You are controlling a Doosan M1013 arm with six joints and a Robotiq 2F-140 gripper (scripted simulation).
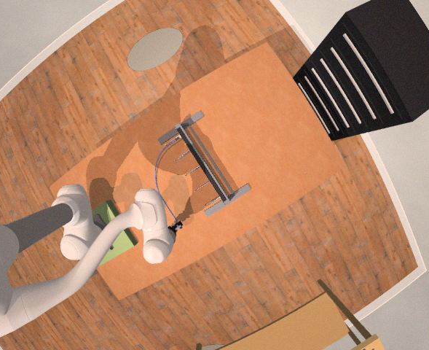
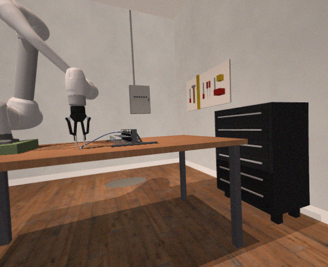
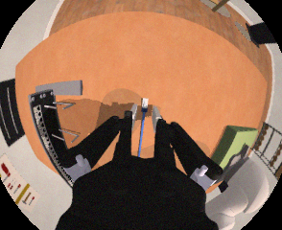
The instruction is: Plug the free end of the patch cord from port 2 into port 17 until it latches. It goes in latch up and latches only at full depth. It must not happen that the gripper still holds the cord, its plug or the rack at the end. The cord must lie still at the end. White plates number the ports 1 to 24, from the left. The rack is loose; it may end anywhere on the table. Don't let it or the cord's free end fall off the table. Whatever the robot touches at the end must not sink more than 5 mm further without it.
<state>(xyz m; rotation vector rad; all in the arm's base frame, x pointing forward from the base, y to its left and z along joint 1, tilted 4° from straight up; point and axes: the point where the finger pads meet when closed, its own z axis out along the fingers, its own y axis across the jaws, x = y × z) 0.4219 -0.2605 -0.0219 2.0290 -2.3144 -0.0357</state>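
Observation:
The grey rack (image 1: 205,163) stands near the middle of the table, its ports facing my arm; it also shows in the side view (image 2: 129,136) and at the left of the wrist view (image 3: 52,130). The blue patch cord (image 1: 157,169) arcs from the rack's left end down to the table. Its free end, a pale plug (image 3: 144,103), lies on the table between my fingers. My gripper (image 2: 80,143) points straight down with its fingertips close to the table. The fingers are partly closed and straddle the plug and cord (image 3: 141,134), with a small gap on each side.
A green tray (image 1: 112,233) sits on the table beside my arm's base, left of the gripper in the side view (image 2: 11,146). A black drawer cabinet (image 2: 262,161) stands on the floor beyond the table's far end. The table's near edge runs in front of the gripper.

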